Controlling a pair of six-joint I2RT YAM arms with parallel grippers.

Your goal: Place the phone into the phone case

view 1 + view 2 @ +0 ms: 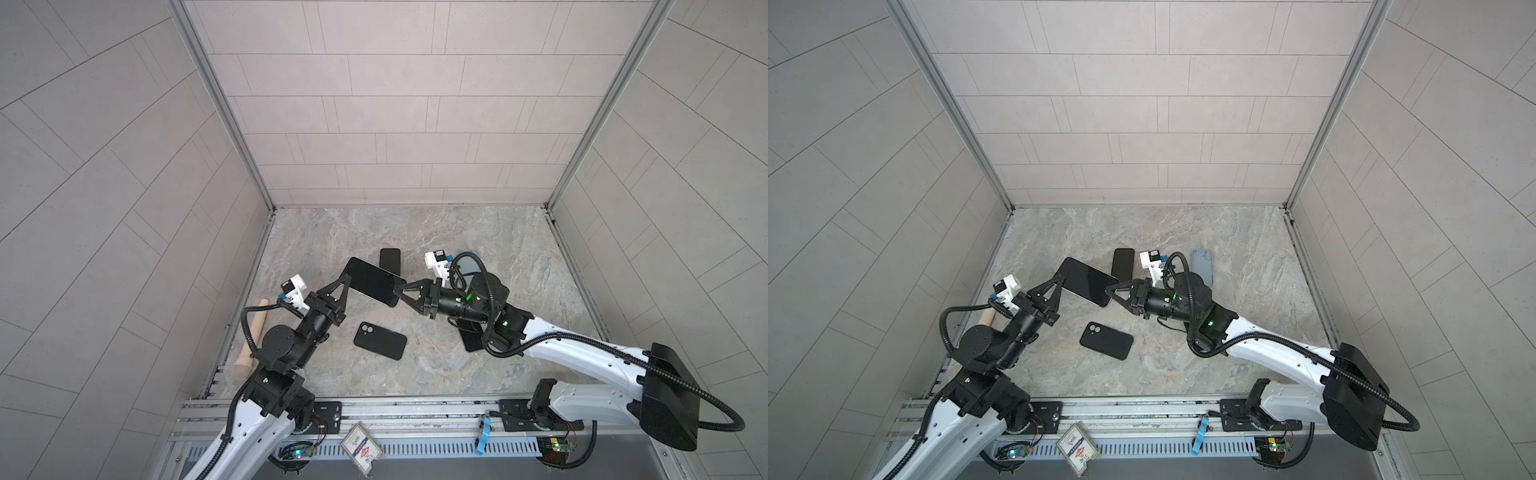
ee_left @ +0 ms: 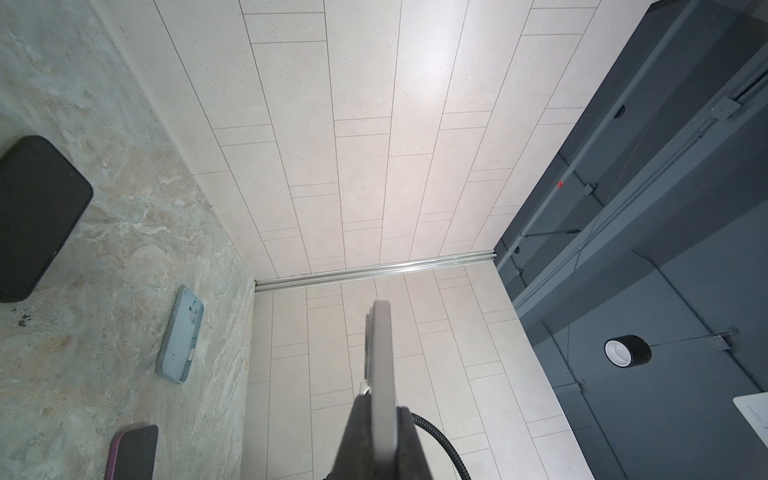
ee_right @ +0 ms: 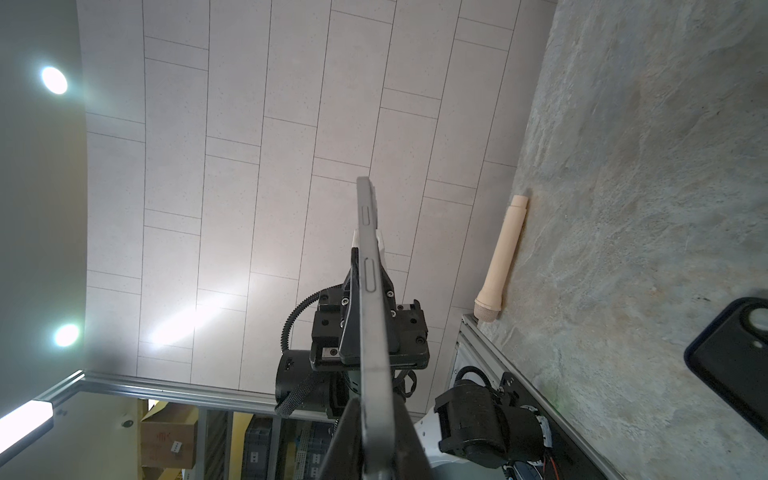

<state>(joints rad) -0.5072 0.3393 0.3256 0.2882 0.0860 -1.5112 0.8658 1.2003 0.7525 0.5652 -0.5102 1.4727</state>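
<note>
A dark phone (image 1: 372, 280) (image 1: 1086, 280) hangs in the air above the middle of the table, screen up, held at both ends. My left gripper (image 1: 347, 276) (image 1: 1061, 277) is shut on its left end, and the left wrist view shows its grey edge (image 2: 380, 353) clamped between the fingers. My right gripper (image 1: 397, 293) (image 1: 1108, 289) is shut on its right end, its edge (image 3: 370, 270) pinched between the jaws. A black phone case (image 1: 380, 340) (image 1: 1106, 340) (image 3: 731, 365) lies on the table below the phone, camera cut-out showing.
A pale blue case (image 1: 1202, 266) (image 2: 180, 336) lies far right of centre. Another black phone (image 1: 390, 259) (image 2: 37, 216) lies behind the held one. A purple-edged phone (image 1: 471, 338) (image 2: 133, 453) sits under the right arm. A wooden rod (image 1: 251, 338) (image 3: 500, 257) rests at the left edge.
</note>
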